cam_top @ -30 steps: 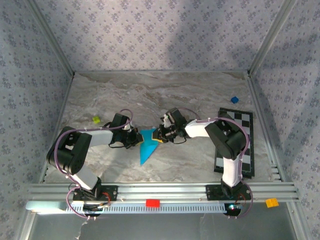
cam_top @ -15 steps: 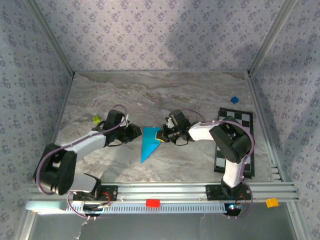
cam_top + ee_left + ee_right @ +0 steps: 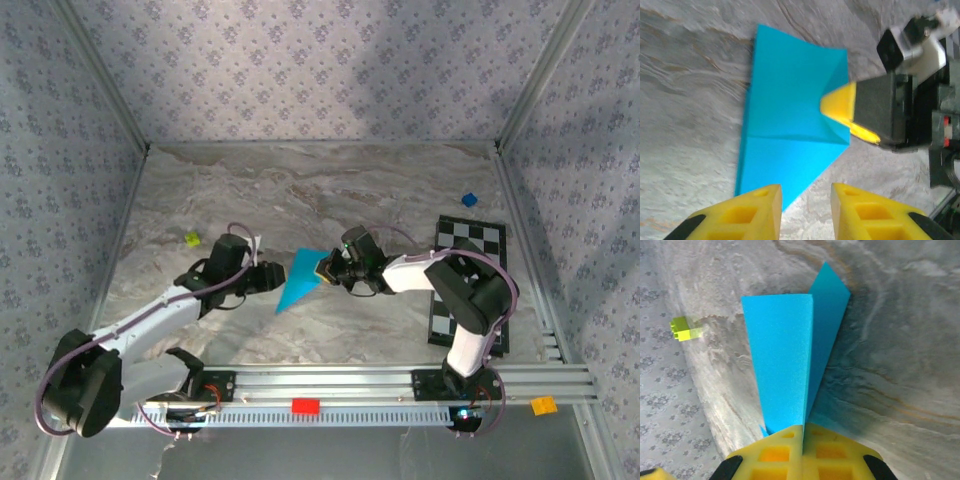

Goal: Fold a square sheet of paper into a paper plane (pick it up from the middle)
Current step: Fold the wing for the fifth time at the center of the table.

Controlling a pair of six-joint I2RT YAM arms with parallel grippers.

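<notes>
The cyan-blue sheet of paper (image 3: 298, 281) is folded into a pointed wedge with a centre crease. It lies mid-table, its tip toward the near edge. My right gripper (image 3: 326, 269) is shut on its right edge, and in the right wrist view the paper (image 3: 785, 355) rises from between the closed yellow fingers of that gripper (image 3: 803, 432). My left gripper (image 3: 273, 278) sits just left of the paper, open. In the left wrist view the left gripper (image 3: 805, 195) holds nothing, and the paper (image 3: 790, 115) lies beyond it, pinched by the right gripper's yellow finger (image 3: 840, 102).
A black-and-white checkered board (image 3: 470, 285) lies at the right, partly under the right arm. A small dark blue cube (image 3: 469, 199) sits behind it. A small lime block (image 3: 192, 239) (image 3: 682, 329) rests at the left. Red (image 3: 305, 406) and orange (image 3: 543, 404) bricks sit at the front rail.
My left gripper has let go of the paper, opened and risen above the table. The right gripper now holds the paper alone and has tilted it.
</notes>
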